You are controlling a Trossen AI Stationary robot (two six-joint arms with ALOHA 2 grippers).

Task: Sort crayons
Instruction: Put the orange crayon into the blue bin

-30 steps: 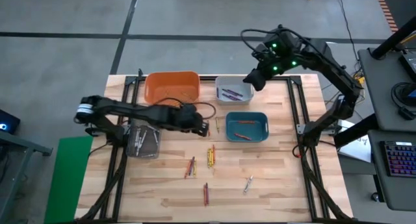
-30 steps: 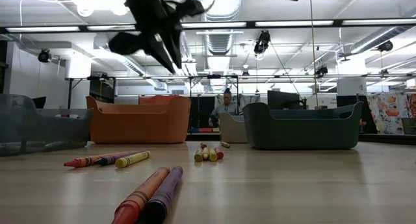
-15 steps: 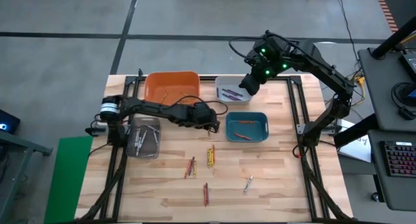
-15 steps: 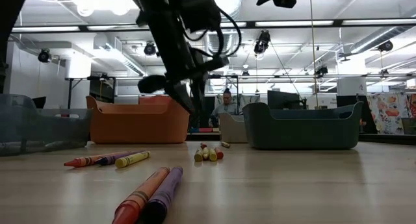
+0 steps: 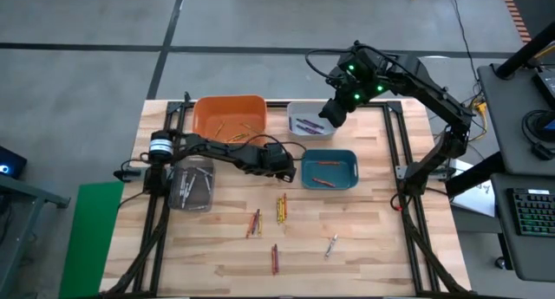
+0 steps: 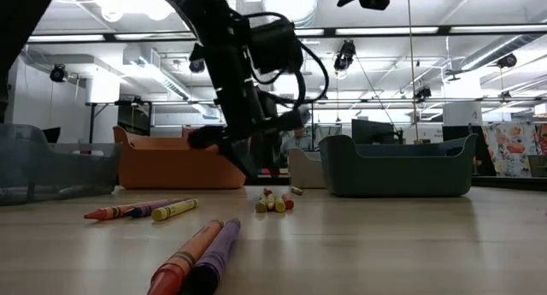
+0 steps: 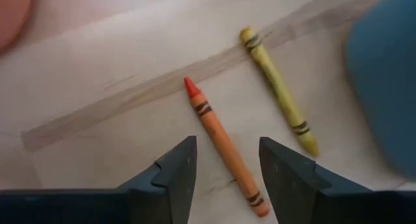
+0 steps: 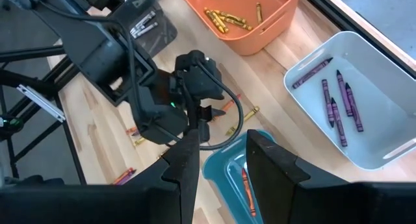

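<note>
My left gripper [image 7: 226,149] is open and hangs just above the table between the orange bin [image 5: 229,114] and the teal bin [image 5: 329,169]; it also shows in the high view [image 5: 287,171]. Its fingers stand on either side of an orange crayon [image 7: 214,128] lying flat on the wood, without touching it. A yellow crayon [image 7: 278,92] lies beside that one. My right gripper [image 5: 333,116] is open and empty, high above the white bin [image 5: 312,121], which holds purple crayons [image 8: 338,100]. More crayons [image 5: 281,208] lie loose on the table.
The orange bin holds yellow crayons [image 8: 227,17], the teal bin holds orange ones [image 5: 325,181], and a clear bin [image 5: 192,185] sits at the left. Loose crayons lie near the front: an orange-red and purple pair [image 5: 254,221], another [image 5: 275,258] and a pale one [image 5: 331,245].
My left gripper has gone toward the table's right edge and down, from beside the orange bin to just above the orange and yellow crayons by the teal bin. My right gripper has shifted a little toward the white bin and then kept still.
</note>
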